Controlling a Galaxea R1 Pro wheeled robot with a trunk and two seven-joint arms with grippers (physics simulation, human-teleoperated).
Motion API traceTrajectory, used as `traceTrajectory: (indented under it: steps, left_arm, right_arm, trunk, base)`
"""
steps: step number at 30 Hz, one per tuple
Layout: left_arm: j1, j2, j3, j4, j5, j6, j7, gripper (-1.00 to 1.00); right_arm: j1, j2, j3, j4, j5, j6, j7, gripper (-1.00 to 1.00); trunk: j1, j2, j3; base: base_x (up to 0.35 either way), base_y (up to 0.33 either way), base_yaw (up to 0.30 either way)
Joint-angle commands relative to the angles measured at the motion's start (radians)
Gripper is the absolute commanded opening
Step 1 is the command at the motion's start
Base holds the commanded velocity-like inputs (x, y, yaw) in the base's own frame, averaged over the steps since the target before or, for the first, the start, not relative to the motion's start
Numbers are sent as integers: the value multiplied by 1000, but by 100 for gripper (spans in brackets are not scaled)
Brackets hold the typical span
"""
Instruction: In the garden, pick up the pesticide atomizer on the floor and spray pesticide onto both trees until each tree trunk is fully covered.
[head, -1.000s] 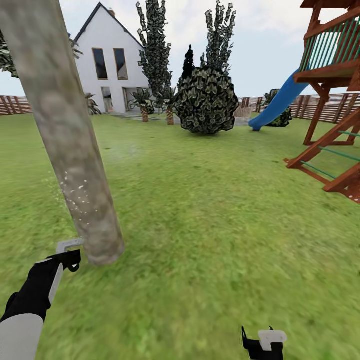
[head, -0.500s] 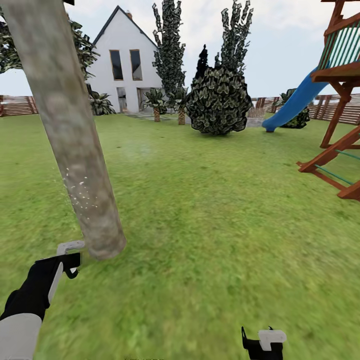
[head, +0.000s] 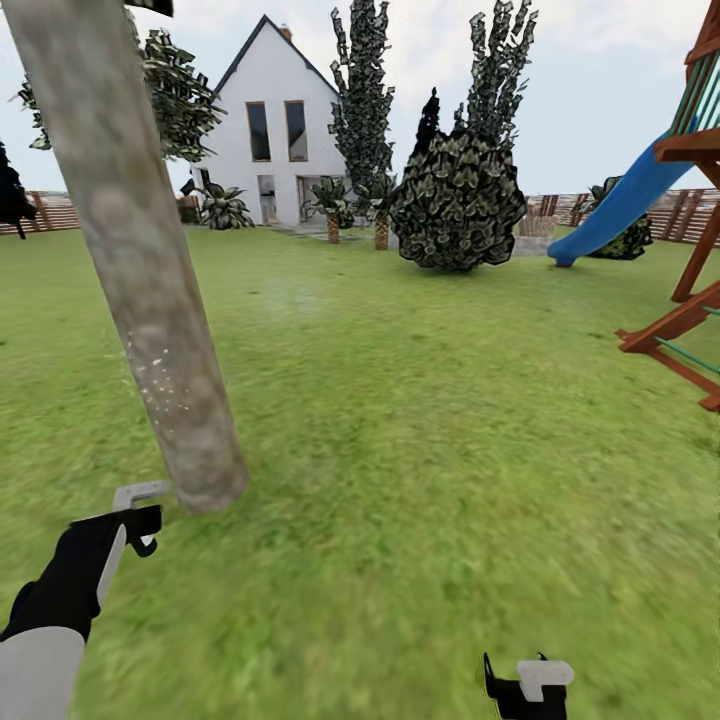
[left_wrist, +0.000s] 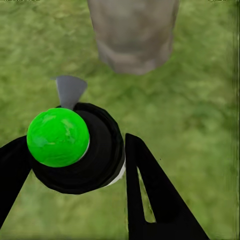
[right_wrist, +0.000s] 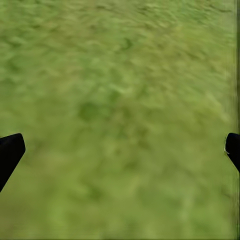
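Observation:
A thick grey-brown tree trunk (head: 150, 300) leans across the left of the head view, with white specks low on its bark. Its base (left_wrist: 132, 35) stands on the garden lawn (head: 430, 420) just ahead of my left gripper (head: 146, 524). That gripper (left_wrist: 75, 155) is shut on the pesticide atomizer (left_wrist: 57, 136), a black bottle with a green ball top. The atomizer's grey nozzle (head: 136, 493) points at the foot of the trunk, a short gap away. My right gripper (head: 522, 684) hangs low at the front and is open over bare grass (right_wrist: 120, 100).
Far back stand a white house (head: 275, 130), a round dark bush (head: 458, 205) with narrow dark trees behind it, and small palms. A blue slide (head: 625, 205) and wooden play frame (head: 690, 320) fill the right. A slat fence (head: 50, 212) bounds the lawn.
The background has shifted right, so the camera has turned left. Both grippers and the atomizer keep their places in the view, close to the trunk's base.

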Motion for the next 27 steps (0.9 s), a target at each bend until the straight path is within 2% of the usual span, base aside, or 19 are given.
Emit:
traceTrajectory:
  steps: [1,12,23,27]
  left_arm:
    - [0,-1,0,0,-1,0,0,-100]
    - [0,2,1,1,-1,2,0,-100]
    - [0,-1,-1,1,-1,2,0,-100]
    - [0,8,-2,2,-3,10,-1,-100]
  right_arm:
    - [0,0,0,0,0,0,0,100]
    - [0,0,0,0,0,0,0,100]
    - [0,2,0,0,0,0,0,100]
    - [0,2,0,0,0,0,0,100]
  trunk:
    - [0,0,0]
    - [0,0,0]
    - [0,0,0]
    - [0,0,0]
  base:
    - [133,-270,0]
    - [212,-208,21]
    - [260,-169,263]
    - [284,-125,278]
